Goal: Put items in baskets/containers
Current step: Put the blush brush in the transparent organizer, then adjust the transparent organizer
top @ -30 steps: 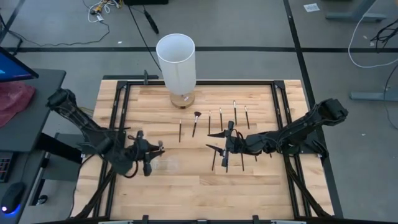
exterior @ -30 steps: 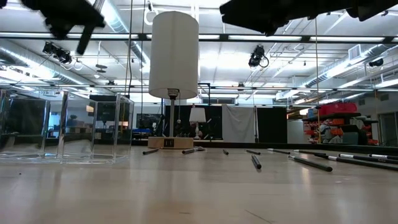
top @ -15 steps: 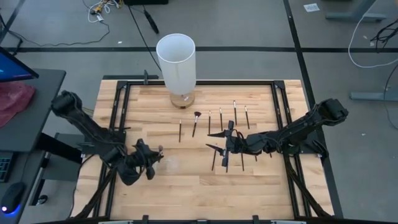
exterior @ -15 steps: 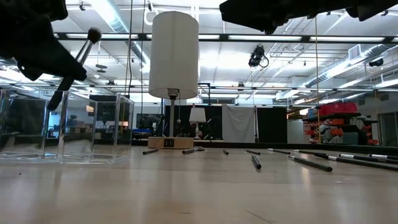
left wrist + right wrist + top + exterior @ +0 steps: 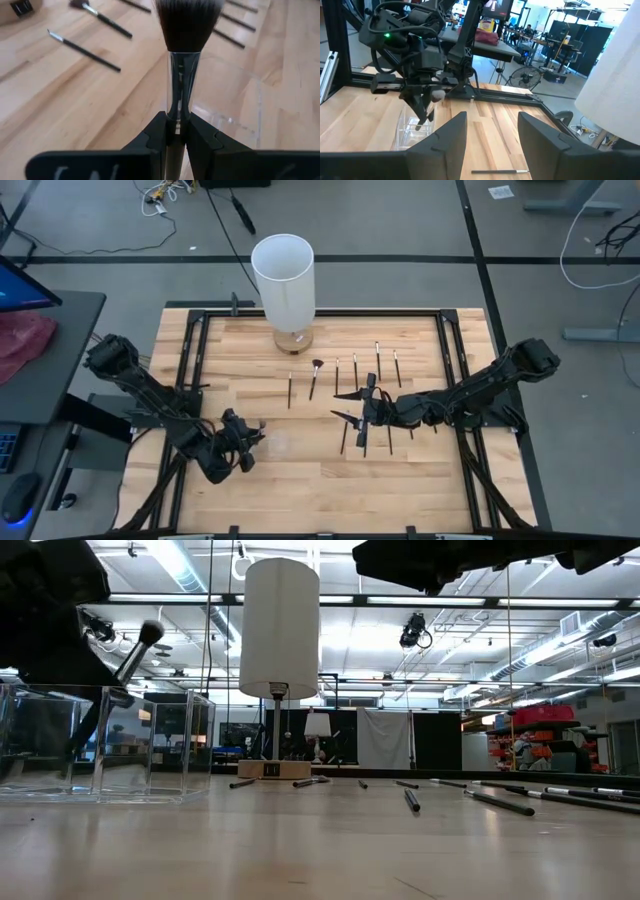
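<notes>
Over the last second the left gripper [image 5: 243, 442] has swung down and nearer, carrying a dark-handled, silver-ferruled makeup brush [image 5: 181, 60] clamped between its fingers, bristles up, to the small clear rectangular container [image 5: 105, 745] at the table's [image 5: 300, 480] near left. Release looks next. The right gripper [image 5: 352, 408] hovers with fingers spread and empty over the remaining thin dark brushes [image 5: 355, 370].

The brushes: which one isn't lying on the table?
The fluffy-tipped brush pinched in the left claw, held above the clear container. All the others lie flat on the wood.
</notes>
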You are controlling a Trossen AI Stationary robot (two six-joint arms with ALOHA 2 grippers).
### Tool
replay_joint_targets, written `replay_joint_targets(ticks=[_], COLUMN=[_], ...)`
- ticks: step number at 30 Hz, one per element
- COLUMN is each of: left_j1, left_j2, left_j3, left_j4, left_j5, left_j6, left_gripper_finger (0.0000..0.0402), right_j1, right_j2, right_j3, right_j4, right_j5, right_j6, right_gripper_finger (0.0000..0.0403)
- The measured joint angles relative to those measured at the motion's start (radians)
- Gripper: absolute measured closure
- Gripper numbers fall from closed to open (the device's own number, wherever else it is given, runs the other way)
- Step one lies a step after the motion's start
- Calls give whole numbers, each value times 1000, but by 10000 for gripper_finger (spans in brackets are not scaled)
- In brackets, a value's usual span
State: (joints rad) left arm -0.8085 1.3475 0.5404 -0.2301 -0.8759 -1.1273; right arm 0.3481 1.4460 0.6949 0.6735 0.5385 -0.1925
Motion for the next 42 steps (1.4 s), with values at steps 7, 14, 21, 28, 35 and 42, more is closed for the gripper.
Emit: replay_joint_targets(ticks=[7,14,21,28,35,42], left_j1=[38,44,45,45,55,81], left_j2=[1,1,0,1,1,0], left_j3=[2,2,2,47,147,263], left_j4=[5,4,26,10,-109,-343], left_j5=[62,66,69,133,136,221], left_j6=[29,39,42,92,139,122], left_gripper_finger=[347,317,288,285,285,285], right_j1=[0,0,0,0,0,0], right_j2=[0,0,0,0,0,0], right_j3=[0,0,0,0,0,0], right_j4=[0,0,0,0,0,0], right_j5=[0,0,0,0,0,0], right_j6=[0,0,0,0,0,0], right_gripper_finger=[225,225,225,225,225,225])
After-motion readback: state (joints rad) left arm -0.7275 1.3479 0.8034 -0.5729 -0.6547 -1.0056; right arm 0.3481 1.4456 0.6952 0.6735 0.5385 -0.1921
